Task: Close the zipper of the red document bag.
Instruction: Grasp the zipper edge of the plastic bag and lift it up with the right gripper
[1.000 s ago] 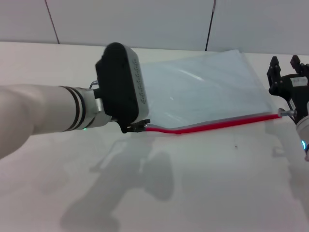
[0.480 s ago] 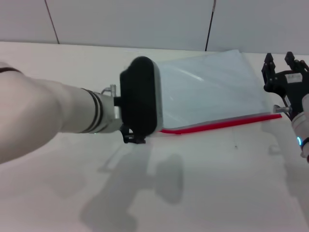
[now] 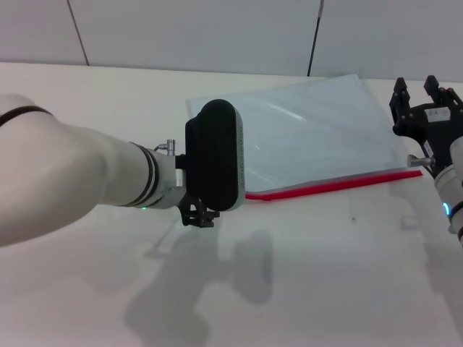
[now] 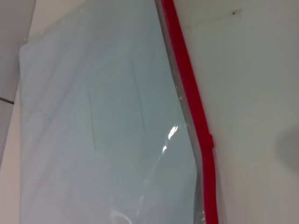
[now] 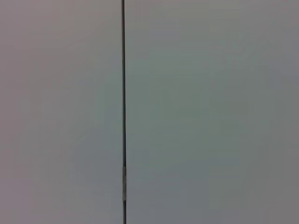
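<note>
The red document bag [image 3: 318, 134] lies flat on the white table, a translucent pale blue pouch that also fills most of the left wrist view [image 4: 98, 121]. Its zipper [image 3: 333, 184] is the red strip along the near edge, seen close up in the left wrist view [image 4: 194, 107]. My left gripper [image 3: 197, 215] hangs at the strip's left end, and its black housing hides that end. My right gripper [image 3: 423, 90] is raised beside the strip's right end, open, fingers pointing up, holding nothing. The right wrist view shows only the wall.
The table [image 3: 325, 275] is white, with the arms' shadows falling on its near part. A pale wall with a dark vertical seam [image 3: 314, 36] stands behind the bag.
My left arm has lowered, now covering the zipper's left end. The red strip is still bent. My right gripper is still beside the strip's right end.
</note>
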`<move>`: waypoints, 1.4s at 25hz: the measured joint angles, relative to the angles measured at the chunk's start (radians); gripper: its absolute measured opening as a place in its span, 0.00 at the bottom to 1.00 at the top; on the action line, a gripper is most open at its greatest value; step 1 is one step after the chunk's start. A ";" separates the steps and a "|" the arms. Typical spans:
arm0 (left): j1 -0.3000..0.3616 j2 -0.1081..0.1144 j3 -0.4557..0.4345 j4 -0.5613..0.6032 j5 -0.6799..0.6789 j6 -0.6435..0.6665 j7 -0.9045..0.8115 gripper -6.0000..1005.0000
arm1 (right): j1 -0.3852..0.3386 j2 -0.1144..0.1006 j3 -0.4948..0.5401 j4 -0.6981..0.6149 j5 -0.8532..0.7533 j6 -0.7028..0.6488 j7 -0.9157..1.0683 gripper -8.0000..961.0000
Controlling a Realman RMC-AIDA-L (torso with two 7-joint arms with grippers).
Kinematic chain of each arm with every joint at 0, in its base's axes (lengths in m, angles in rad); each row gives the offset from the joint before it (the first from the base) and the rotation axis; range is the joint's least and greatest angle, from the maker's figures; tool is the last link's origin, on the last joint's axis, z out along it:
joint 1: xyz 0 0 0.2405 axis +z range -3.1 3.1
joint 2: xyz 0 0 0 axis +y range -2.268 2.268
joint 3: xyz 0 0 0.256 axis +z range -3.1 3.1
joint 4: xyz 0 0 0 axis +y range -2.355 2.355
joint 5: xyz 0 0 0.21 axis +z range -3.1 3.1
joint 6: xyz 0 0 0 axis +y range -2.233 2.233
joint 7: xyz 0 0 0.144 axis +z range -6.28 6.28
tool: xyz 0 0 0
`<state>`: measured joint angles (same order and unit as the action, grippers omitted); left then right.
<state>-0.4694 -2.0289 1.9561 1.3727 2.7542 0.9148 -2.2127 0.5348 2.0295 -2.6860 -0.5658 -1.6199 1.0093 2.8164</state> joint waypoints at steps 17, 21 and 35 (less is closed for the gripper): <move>-0.034 0.000 -0.005 -0.067 0.001 -0.090 -0.011 0.75 | 0.007 0.000 0.000 -0.006 0.000 0.000 0.000 0.49; -0.042 -0.001 -0.001 -0.094 0.001 -0.101 -0.012 0.75 | 0.007 0.001 0.000 -0.006 0.000 -0.002 0.000 0.49; -0.063 -0.002 0.001 -0.150 -0.001 -0.180 -0.014 0.75 | 0.007 0.002 0.000 -0.006 0.000 -0.004 0.000 0.49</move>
<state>-0.5323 -2.0310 1.9568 1.2223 2.7529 0.7352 -2.2270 0.5416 2.0310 -2.6859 -0.5721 -1.6199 1.0048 2.8164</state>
